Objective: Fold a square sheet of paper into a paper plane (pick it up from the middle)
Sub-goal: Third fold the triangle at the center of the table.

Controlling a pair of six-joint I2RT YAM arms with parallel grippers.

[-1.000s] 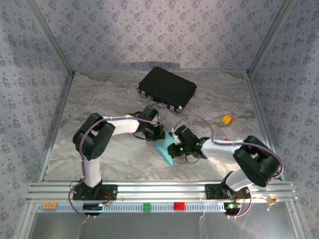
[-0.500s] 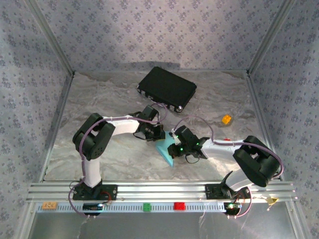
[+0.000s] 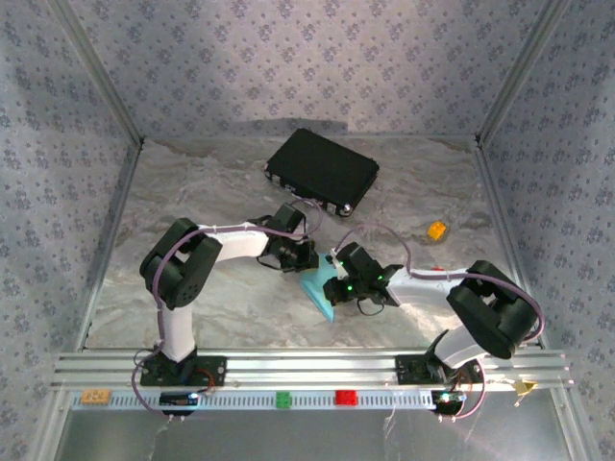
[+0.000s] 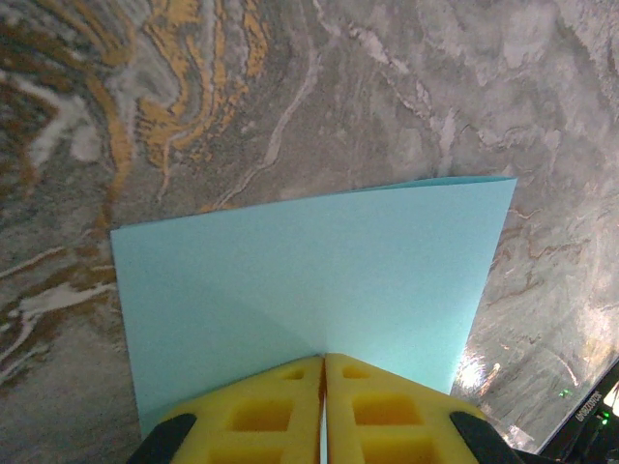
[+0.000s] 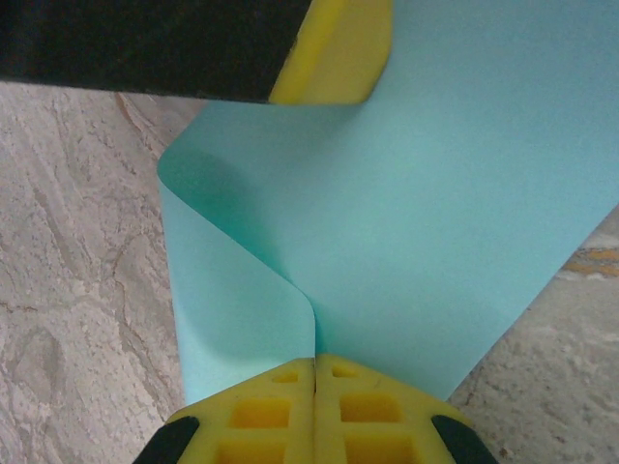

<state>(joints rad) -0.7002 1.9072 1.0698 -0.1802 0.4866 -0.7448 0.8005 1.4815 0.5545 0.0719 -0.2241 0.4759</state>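
Both pinch the paper [image 4: 319,271], jaws fully closed on it. The left gripper [image 4: 324,362] sits bottom centre of its wrist view with pads together on one edge, and the sheet spreads flat up-frame over the marbled table [image 4: 193,97]. The right gripper [image 5: 315,365] sits bottom centre of its view, pads together on a curled fold. There the sheet bows up and right, and a yellow pad of the other arm shows at the top edge. Top view: paper just below frame centre, between the wrists, one corner pointing down-frame. Can't tell if it's off the table. Case [image 3: 322,171] upper centre and orange block [image 3: 437,230] at right, both well apart from it.
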